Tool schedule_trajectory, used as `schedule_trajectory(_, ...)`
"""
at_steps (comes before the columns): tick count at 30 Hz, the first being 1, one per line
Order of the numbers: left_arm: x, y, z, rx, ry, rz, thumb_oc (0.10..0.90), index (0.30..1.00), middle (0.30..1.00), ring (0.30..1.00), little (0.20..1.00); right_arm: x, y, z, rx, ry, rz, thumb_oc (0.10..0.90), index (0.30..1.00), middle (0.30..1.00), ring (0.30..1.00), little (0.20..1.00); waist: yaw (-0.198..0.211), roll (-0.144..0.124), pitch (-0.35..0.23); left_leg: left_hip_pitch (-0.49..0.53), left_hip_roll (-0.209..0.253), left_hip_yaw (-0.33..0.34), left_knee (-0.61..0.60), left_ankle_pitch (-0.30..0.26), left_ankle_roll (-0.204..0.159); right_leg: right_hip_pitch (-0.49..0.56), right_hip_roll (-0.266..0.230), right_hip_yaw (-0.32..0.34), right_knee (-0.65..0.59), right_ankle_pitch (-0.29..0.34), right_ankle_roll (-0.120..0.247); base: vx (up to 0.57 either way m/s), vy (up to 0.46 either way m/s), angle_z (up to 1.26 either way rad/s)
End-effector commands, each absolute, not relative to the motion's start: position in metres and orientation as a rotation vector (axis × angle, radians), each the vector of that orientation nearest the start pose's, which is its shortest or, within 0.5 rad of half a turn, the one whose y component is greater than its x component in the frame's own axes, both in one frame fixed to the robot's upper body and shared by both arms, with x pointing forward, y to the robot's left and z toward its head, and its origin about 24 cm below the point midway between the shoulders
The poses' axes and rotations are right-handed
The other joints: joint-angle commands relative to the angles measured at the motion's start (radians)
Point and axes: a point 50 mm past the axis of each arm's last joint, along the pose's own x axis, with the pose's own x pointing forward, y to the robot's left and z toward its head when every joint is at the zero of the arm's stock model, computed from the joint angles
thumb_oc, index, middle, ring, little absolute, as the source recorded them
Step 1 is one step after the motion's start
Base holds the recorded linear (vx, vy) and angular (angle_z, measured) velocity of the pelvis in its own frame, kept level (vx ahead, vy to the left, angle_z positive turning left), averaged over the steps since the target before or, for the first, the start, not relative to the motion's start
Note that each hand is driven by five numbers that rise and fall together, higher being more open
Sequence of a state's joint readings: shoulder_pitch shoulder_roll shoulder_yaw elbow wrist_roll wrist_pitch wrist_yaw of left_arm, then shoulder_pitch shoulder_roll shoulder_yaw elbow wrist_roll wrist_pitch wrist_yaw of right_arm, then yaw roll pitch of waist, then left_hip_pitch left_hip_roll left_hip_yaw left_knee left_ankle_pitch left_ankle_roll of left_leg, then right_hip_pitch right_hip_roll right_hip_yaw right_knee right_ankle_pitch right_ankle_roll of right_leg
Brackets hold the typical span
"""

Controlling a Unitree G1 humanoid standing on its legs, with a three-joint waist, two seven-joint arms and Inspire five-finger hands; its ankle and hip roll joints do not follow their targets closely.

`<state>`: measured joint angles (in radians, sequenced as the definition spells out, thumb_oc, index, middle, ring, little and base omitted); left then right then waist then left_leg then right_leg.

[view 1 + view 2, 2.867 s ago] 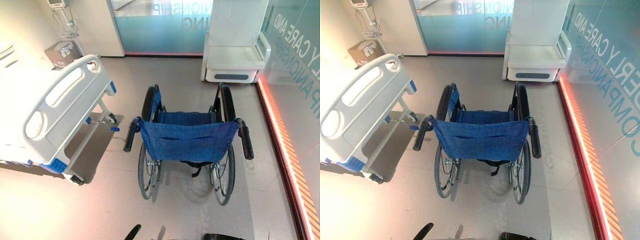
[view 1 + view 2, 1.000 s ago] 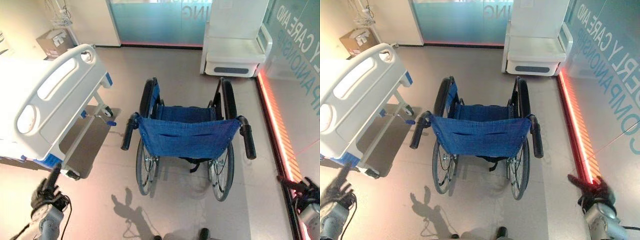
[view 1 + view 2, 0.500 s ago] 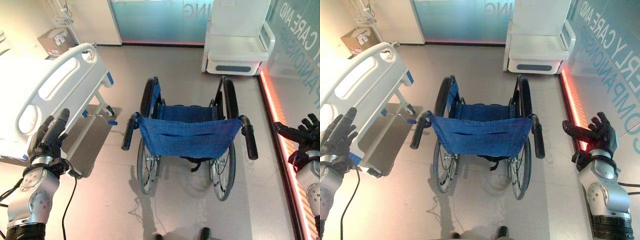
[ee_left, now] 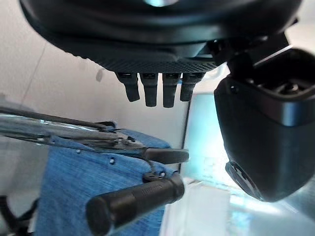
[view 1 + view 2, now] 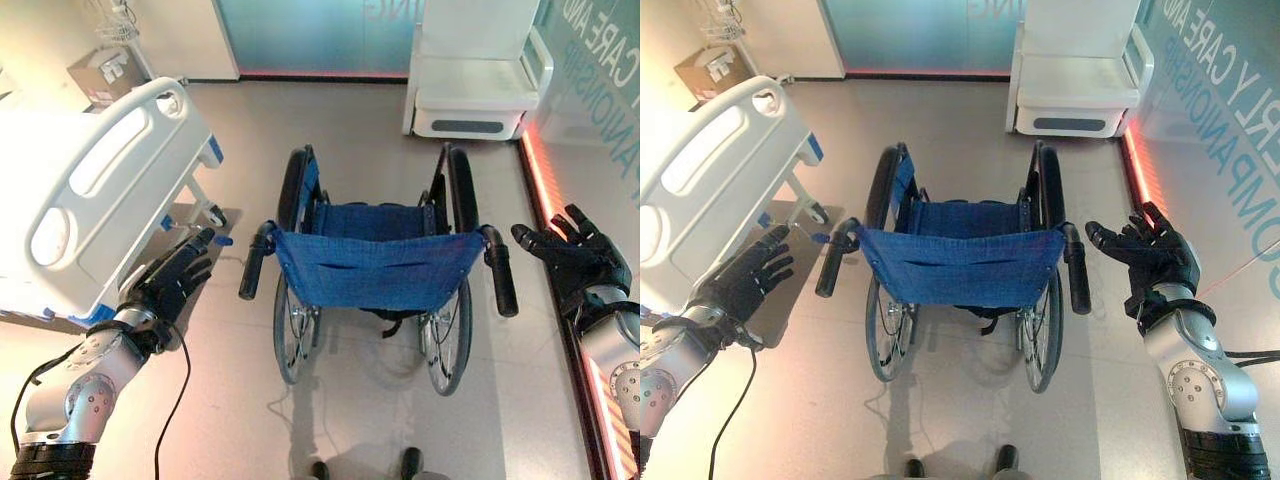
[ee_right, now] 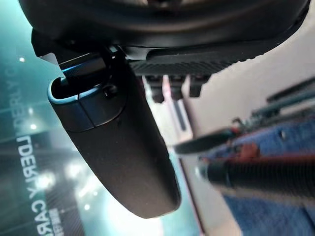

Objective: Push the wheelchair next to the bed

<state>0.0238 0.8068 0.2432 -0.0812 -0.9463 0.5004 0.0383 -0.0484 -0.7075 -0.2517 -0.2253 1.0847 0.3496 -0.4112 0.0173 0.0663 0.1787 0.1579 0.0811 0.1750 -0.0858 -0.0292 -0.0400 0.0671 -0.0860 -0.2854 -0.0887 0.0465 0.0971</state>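
Note:
A wheelchair [image 5: 375, 270] with a blue cloth back and black push handles stands in the middle of the floor, facing away from me. Its left handle [image 5: 252, 262] and right handle [image 5: 499, 270] point back toward me. The white hospital bed [image 5: 90, 190] with blue corner trim stands to the left of it, a gap of floor between them. My left hand [image 5: 172, 280] hovers open just left of the left handle [image 4: 133, 202], not touching it. My right hand [image 5: 1148, 250] is open with spread fingers just right of the right handle [image 6: 256, 174], also apart from it.
A white padded chair unit [image 5: 478, 85] stands beyond the wheelchair at the back right. A glowing red strip [image 5: 548, 190] runs along the glass wall on the right. A cardboard box [image 5: 100, 72] sits by the back left wall. Bare floor lies around the wheelchair.
Both hands have risen from the lower corners and moved inward toward the wheelchair's push handles. The camera has shifted a little; the wheelchair and bed stand as before.

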Motion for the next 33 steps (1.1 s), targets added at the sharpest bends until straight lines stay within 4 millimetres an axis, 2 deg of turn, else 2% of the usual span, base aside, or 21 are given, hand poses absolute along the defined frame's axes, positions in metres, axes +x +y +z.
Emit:
schedule_trajectory(1, 0.25, 0.298, 0.185, -0.058, 0.047, -0.079, 0.8, 0.9, 0.9, 0.9, 0.9, 0.251, -0.27, 0.203, 0.286, -0.171, -0.134, 0.8, 0.9, 0.9, 0.9, 0.9, -0.012, -0.063, -0.065, -0.044, -0.008, 0.07, -0.001, 0.012, -0.011, 0.048, -0.03, 0.013, 0.005, -0.042, 0.031, 0.0, 0.0, 0.0)
schedule_trajectory(5, 0.25, 0.279, 0.191, -0.048, 0.029, -0.172, 0.8, 0.9, 0.9, 0.9, 0.9, 0.249, -0.27, 0.201, 0.275, -0.16, -0.141, 0.8, 0.9, 0.9, 0.9, 0.9, -0.017, -0.066, -0.064, -0.043, -0.009, 0.08, -0.001, 0.012, -0.011, 0.045, -0.029, 0.012, 0.007, -0.04, 0.034, 0.0, 0.0, 0.0)
schedule_trajectory(14, 0.256, 0.273, 0.196, -0.008, 0.066, -0.193, 0.8, 0.9, 0.9, 0.9, 0.9, 0.252, -0.267, 0.196, 0.242, -0.08, -0.13, 0.8, 0.9, 0.9, 0.9, 0.9, -0.02, -0.068, -0.063, -0.044, -0.012, 0.086, -0.001, 0.015, -0.01, 0.043, -0.027, 0.016, 0.005, -0.036, 0.038, 0.0, 0.0, 0.0)
schedule_trajectory(20, 0.256, 0.257, 0.194, -0.02, 0.107, -0.312, 0.8, 0.9, 0.9, 0.9, 0.9, 0.254, -0.265, 0.19, 0.169, -0.017, -0.13, 0.8, 0.9, 0.9, 0.9, 0.9, -0.027, -0.064, -0.054, -0.043, -0.014, 0.093, -0.001, 0.017, -0.009, 0.042, -0.027, 0.022, 0.003, -0.032, 0.041, 0.0, 0.0, 0.0)
schedule_trajectory(24, 0.254, 0.246, 0.194, 0.001, 0.114, -0.372, 0.8, 0.9, 0.9, 0.9, 0.9, 0.253, -0.256, 0.182, 0.253, 0.045, -0.045, 0.8, 0.9, 0.9, 0.9, 0.9, -0.028, -0.065, -0.05, -0.044, -0.015, 0.096, -0.001, 0.018, -0.007, 0.041, -0.028, 0.022, 0.003, -0.031, 0.042, 0.0, 0.0, 0.0)
schedule_trajectory(28, 0.252, 0.244, 0.19, 0.047, 0.144, -0.387, 0.8, 0.9, 0.9, 0.9, 0.9, 0.251, -0.252, 0.177, 0.278, 0.049, -0.024, 0.8, 0.9, 0.9, 0.9, 0.9, -0.027, -0.066, -0.05, -0.044, -0.015, 0.097, -0.001, 0.019, -0.007, 0.042, -0.029, 0.018, 0.002, -0.03, 0.044, 0.0, 0.0, 0.0)
schedule_trajectory(33, 0.249, 0.247, 0.187, 0.12, 0.224, -0.42, 0.8, 0.9, 0.9, 0.9, 0.9, 0.249, -0.254, 0.184, 0.264, 0.02, -0.05, 0.8, 0.9, 0.9, 0.9, 0.9, -0.026, -0.063, -0.05, -0.047, -0.017, 0.098, -0.001, 0.02, -0.006, 0.041, -0.029, 0.018, 0.001, -0.029, 0.047, 0.0, 0.0, 0.0)
